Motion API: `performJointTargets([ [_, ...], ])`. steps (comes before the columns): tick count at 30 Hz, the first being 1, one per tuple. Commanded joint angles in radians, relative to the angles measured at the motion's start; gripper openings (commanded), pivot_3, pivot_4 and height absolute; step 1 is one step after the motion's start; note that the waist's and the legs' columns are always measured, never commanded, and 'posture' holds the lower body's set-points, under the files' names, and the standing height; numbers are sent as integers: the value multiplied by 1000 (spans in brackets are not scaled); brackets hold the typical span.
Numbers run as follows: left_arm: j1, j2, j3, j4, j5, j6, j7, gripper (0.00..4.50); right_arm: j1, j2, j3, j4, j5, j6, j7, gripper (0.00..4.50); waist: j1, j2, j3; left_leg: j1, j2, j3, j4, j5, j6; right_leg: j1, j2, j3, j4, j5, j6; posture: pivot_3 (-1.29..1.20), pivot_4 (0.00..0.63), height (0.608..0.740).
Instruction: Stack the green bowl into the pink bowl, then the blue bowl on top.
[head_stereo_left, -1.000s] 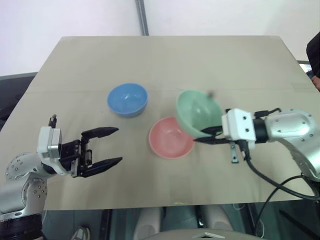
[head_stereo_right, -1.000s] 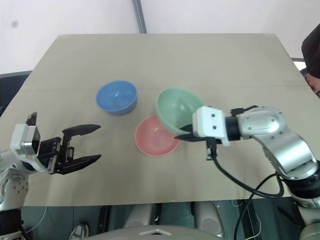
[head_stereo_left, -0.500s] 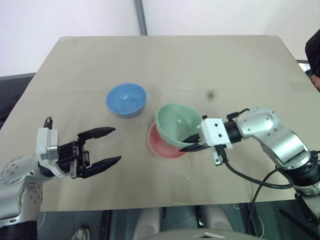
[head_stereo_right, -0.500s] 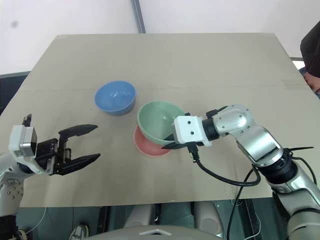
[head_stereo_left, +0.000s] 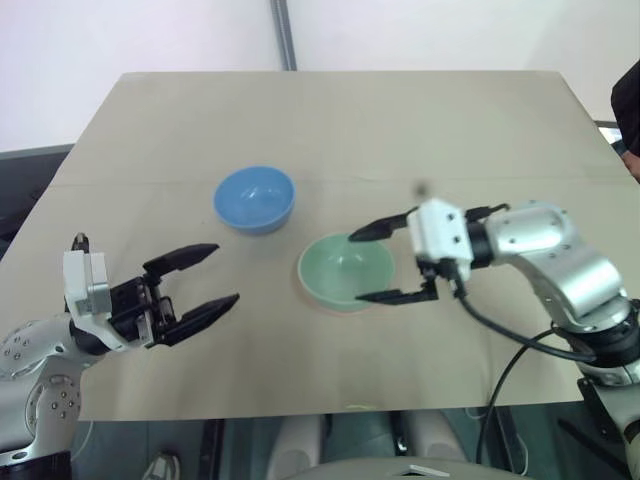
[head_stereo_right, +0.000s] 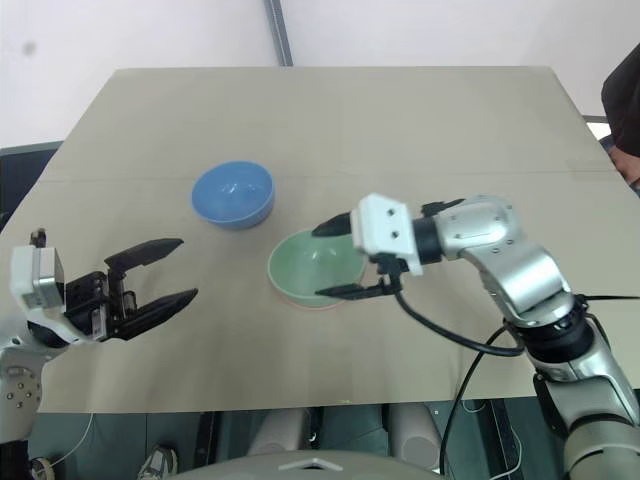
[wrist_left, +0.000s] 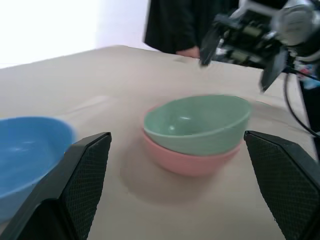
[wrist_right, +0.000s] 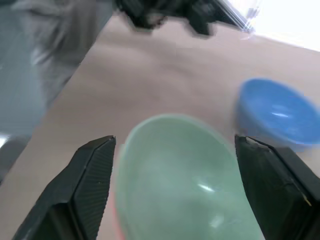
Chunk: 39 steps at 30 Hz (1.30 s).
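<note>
The green bowl (head_stereo_left: 345, 270) sits nested inside the pink bowl (wrist_left: 190, 161) near the middle of the table; the pink one shows as a rim beneath it. The blue bowl (head_stereo_left: 254, 198) stands alone, farther back and to the left. My right gripper (head_stereo_left: 372, 266) is open, its two fingers spread wide over the right side of the green bowl and holding nothing. My left gripper (head_stereo_left: 205, 277) hovers open at the front left, pointing toward the bowls and well apart from them.
The tan table (head_stereo_left: 330, 120) has free room behind the bowls and along the front edge. A grey pole (head_stereo_left: 283, 35) rises behind the far edge. A person in dark clothing (head_stereo_left: 628, 105) stands at the far right.
My right gripper moved left with the green bowl, lowered it into the pink bowl and opened, letting it go. The left gripper stayed about where it was.
</note>
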Motion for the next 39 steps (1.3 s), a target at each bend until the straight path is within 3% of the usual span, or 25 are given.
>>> performJointTargets([
  [1, 23, 31, 56, -53, 86, 17, 135, 4500, 27, -32, -172, -112, 141, 149, -99, 4109, 0, 0, 0, 0, 0, 0, 0, 0, 0, 0, 0, 0, 0, 0, 0, 0, 150, 740],
  [5, 12, 90, 76, -70, 224, 14, 259, 4500, 51, -57, -273, -159, 243, 271, -193, 4109, 0, 0, 0, 0, 0, 0, 0, 0, 0, 0, 0, 0, 0, 0, 0, 0, 150, 740],
  [10, -79, 213, 42, -86, 404, 79, 415, 4500, 58, -51, -279, -167, 269, 288, -268, 4109, -1, 0, 0, 1, -1, 1, 0, 0, 0, 0, 1, 0, 1, 0, 0, 0, 150, 740],
  [17, -215, 398, -130, -54, 598, 8, 376, 4500, 111, -86, -280, -168, 244, 277, -316, 4109, -1, 1, 1, 0, -3, 3, -1, 0, 0, -1, 1, 2, -1, 0, 0, 0, 150, 740],
  [23, -250, 440, -227, -20, 714, -101, 350, 4500, 248, -176, -329, -196, 227, 237, -301, 4109, -2, 1, 1, -2, -2, 5, -3, 0, 0, -2, 2, 2, -1, 0, 0, 0, 150, 740],
  [32, -417, 439, -436, 125, 935, -291, 376, 4500, 267, -179, -330, -197, 231, 208, -326, 4109, 0, 1, 1, -1, -3, 9, -2, 0, 0, -1, 2, 2, 0, 0, 0, 0, 150, 740],
  [35, -490, 425, -508, 188, 998, -349, 379, 3602, 275, -187, -337, -197, 232, 202, -327, 4173, 0, 1, 1, -2, -3, 9, -1, 0, 0, -2, 2, 2, 0, 0, 0, 0, 150, 740],
  [39, -549, 414, -567, 240, 1023, -408, 348, 1791, 283, -193, -345, -203, 232, 200, -335, 4173, -3, 1, 1, -2, -3, 10, -1, 0, 0, -2, 3, 2, 0, 0, 0, 0, 150, 740],
])
